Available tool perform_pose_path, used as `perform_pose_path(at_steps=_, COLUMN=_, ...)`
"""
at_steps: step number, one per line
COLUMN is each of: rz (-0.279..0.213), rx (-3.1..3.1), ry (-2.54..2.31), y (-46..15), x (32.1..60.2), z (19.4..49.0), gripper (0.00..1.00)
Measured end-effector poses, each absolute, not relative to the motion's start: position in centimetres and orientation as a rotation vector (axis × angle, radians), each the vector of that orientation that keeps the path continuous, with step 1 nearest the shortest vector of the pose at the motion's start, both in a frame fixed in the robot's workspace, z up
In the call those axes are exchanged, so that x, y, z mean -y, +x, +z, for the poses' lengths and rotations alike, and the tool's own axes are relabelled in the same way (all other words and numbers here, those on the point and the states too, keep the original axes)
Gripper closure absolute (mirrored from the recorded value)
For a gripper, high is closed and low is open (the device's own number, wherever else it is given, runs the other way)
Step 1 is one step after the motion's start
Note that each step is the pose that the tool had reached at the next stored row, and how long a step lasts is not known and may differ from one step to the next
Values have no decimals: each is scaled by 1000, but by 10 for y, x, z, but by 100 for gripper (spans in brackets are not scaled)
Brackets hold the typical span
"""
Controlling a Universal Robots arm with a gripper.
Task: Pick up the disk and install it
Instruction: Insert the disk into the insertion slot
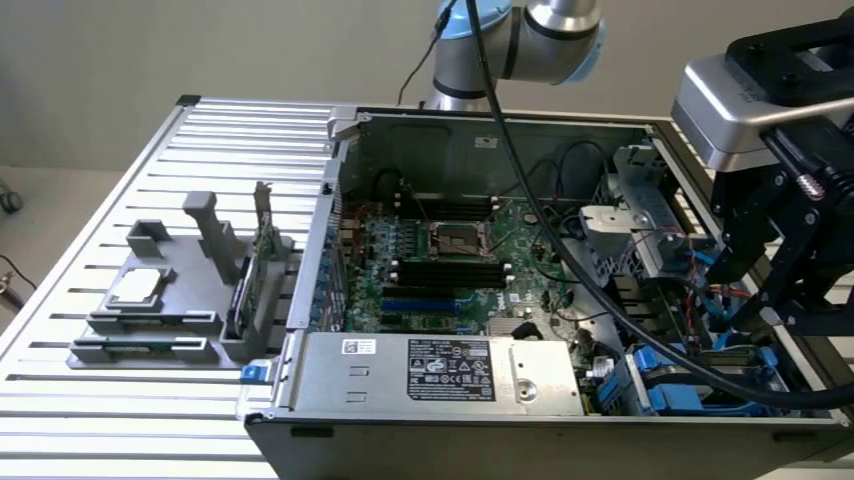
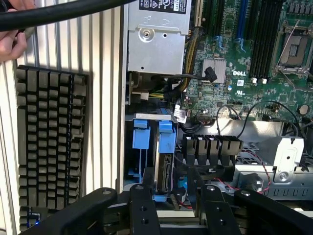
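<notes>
1. Broadly, in the exterior view the tool (image 1: 777,310) hangs over the open computer case (image 1: 441,150) at the exterior view's right, above the blue-railed drive bay (image 1: 661,370). Any descent should be straight, with the black cable (image 1: 561,255) kept off the board.
2. In the wrist view its fingers (image 2: 143,205) stand spread, pinching nothing. The disk (image 2: 164,169) sits on edge between blue rails, just beyond them. I judge the gap should centre on the disk's edge, not on the neighbouring carrier (image 2: 140,142).
</notes>
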State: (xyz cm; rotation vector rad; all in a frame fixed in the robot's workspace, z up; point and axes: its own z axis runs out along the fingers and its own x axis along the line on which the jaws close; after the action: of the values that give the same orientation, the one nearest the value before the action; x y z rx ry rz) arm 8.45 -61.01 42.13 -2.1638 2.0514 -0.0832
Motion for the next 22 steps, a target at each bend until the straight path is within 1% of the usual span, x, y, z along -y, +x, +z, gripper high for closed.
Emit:
perform_pose_path(at_steps=6, rz=-83, rx=-2051, ry=-2164, y=84, x=610, z=417, gripper=59)
perform_pose_path(at_steps=8, rz=-83, rx=-2050, ry=-2165, y=84, x=610, z=415, gripper=61)
perform_pose_path(at_steps=10, rz=-83, rx=-2049, ry=-2166, y=85, x=610, z=412, gripper=74)
perform_pose_path(at_steps=11, rz=-83, rx=-2048, ry=-2167, y=86, x=610, z=411, gripper=74)
perform_pose_path(at_steps=13, rz=-83, rx=-2048, ry=-2167, y=88, x=610, z=408, gripper=86)
perform_pose_path(at_steps=14, rz=-83, rx=-2047, ry=-2168, y=90, x=610, z=406, gripper=89)
perform_pose_path(at_steps=22, rz=-83, rx=-2046, ry=-2169, y=111, x=610, z=391, gripper=89)
